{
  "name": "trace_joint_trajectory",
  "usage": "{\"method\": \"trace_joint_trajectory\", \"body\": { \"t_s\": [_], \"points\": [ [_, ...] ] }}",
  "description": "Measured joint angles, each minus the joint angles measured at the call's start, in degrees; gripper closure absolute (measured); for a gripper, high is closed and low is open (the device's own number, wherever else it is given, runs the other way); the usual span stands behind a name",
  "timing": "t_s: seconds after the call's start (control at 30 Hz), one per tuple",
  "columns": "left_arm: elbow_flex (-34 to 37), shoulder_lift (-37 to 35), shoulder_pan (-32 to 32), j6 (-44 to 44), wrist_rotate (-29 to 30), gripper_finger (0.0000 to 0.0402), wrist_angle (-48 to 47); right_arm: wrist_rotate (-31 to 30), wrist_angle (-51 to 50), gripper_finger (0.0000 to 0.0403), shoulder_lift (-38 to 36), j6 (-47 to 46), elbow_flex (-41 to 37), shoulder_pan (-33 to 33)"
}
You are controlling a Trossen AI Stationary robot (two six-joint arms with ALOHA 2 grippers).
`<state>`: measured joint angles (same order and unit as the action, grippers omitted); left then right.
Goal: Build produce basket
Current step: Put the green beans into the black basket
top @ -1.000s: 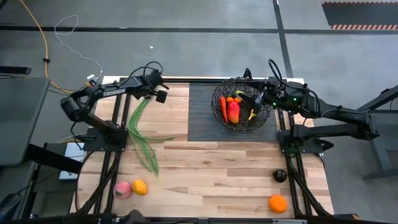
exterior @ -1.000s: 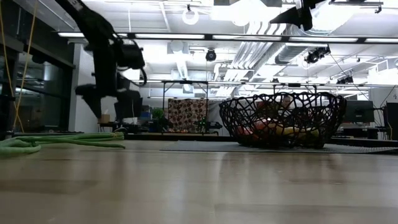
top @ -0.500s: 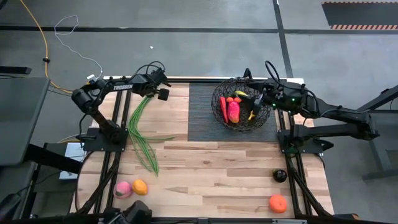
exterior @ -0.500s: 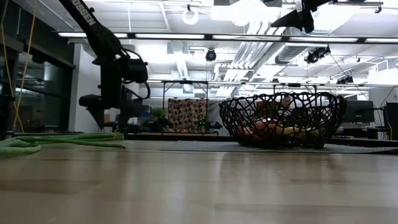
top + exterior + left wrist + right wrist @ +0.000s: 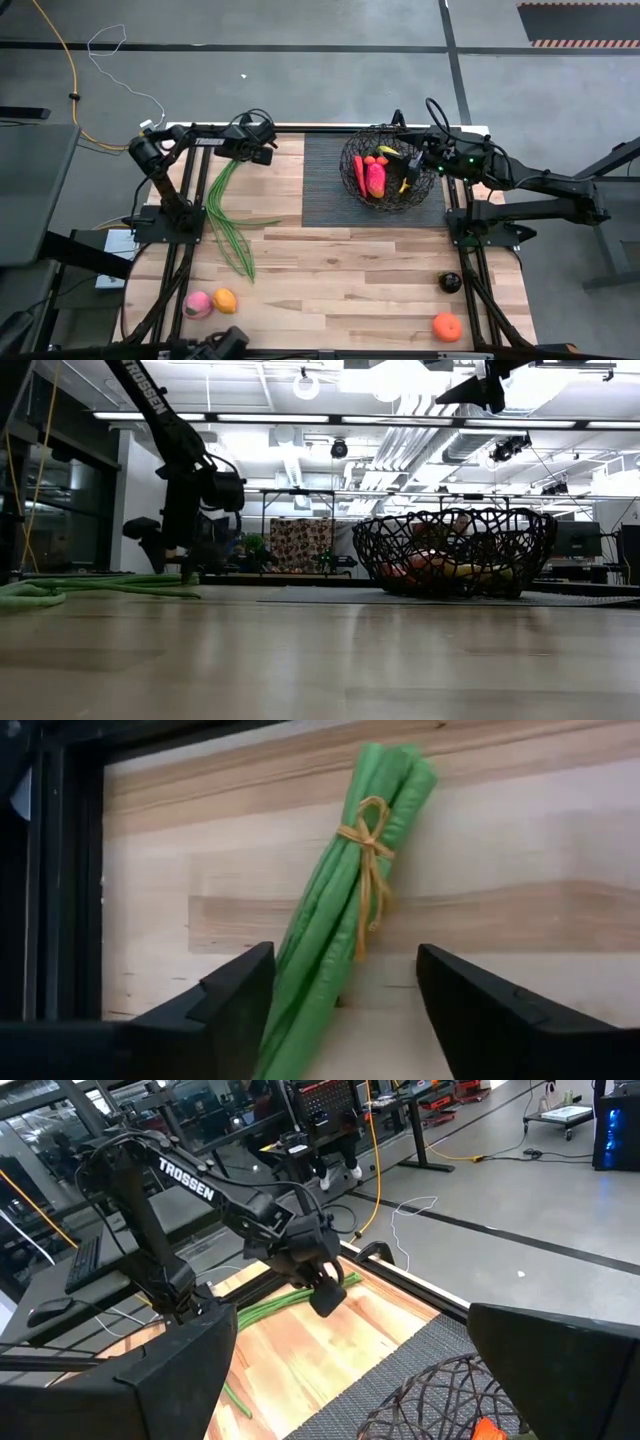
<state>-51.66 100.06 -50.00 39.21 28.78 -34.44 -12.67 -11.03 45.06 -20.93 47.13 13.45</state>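
The black wire basket (image 5: pixel 386 170) (image 5: pixel 455 550) stands on a dark ribbed mat and holds a red chili, a red-green mango (image 5: pixel 375 178), a banana and a small orange. My right gripper (image 5: pixel 413 165) (image 5: pixel 350 1380) hovers open above the basket's right side. The long green stalks (image 5: pixel 228 208) (image 5: pixel 100 585) (image 5: pixel 335 930) lie flat on the table's left part, tied with a yellow band (image 5: pixel 368 845) near their far end. My left gripper (image 5: pixel 256 150) (image 5: pixel 170 555) (image 5: pixel 345 970) is partly open and closing, low over that tied end, with one finger on each side of the bundle and not touching it.
A pink peach (image 5: pixel 197 305) and a yellow-orange fruit (image 5: pixel 225 300) lie near the table's near left corner. A dark plum (image 5: pixel 450 282) and an orange (image 5: pixel 447 326) lie near the right. The mat (image 5: pixel 325 185) covers the far middle; bare wood lies between.
My left gripper has come down toward the tied far end of the green stalks while its arm folded in toward the table; its fingers have begun to close. The stalks have not moved. My right gripper has stayed above the basket.
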Motion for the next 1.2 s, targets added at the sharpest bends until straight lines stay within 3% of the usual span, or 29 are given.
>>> {"method": "trace_joint_trajectory", "body": {
  "t_s": [0.3, 0.63, 1.2],
  "points": [
    [-0.2, 2.2, 1.2, 3.4, 0.3, 0.0258, 0.3, 1.8, -1.1, 0.0015, 0.0, -0.8, 0.0, 0.0],
    [0.0, 2.1, 3.2, 4.6, -3.6, 0.0347, 1.9, 1.8, -3.5, 0.0015, 0.0, -1.1, 0.0, 0.0],
    [-0.5, 2.3, 19.3, 10.5, -4.3, 0.0350, 4.4, 1.2, -3.4, 0.0015, 0.0, -1.1, 0.0, 0.0]
  ]
}}
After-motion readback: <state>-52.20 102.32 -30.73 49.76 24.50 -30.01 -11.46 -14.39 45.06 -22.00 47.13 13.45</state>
